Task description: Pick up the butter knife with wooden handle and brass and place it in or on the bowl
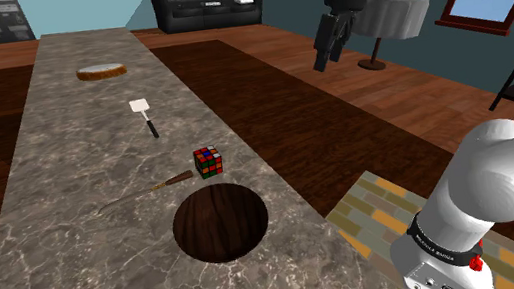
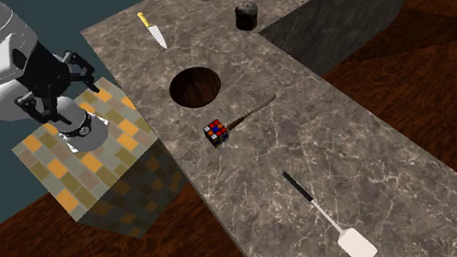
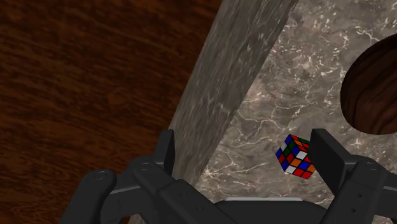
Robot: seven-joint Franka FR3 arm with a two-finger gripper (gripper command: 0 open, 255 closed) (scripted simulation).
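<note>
Black two-finger gripper (image 3: 245, 147) hangs spread, empty, off the marble bench (image 1: 53, 224) edge; wrist view crops the dark wooden bowl (image 3: 372, 89); shoulder view adds the thin brown-handled butter knife (image 1: 148, 191).

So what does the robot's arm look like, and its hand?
The arm is made of fat, rounded white tubes with dark joints. Near its bottom sits a black band with tiny white writing and a little red knob. The gripper is all black, with two flat, blocky fingers.
</note>
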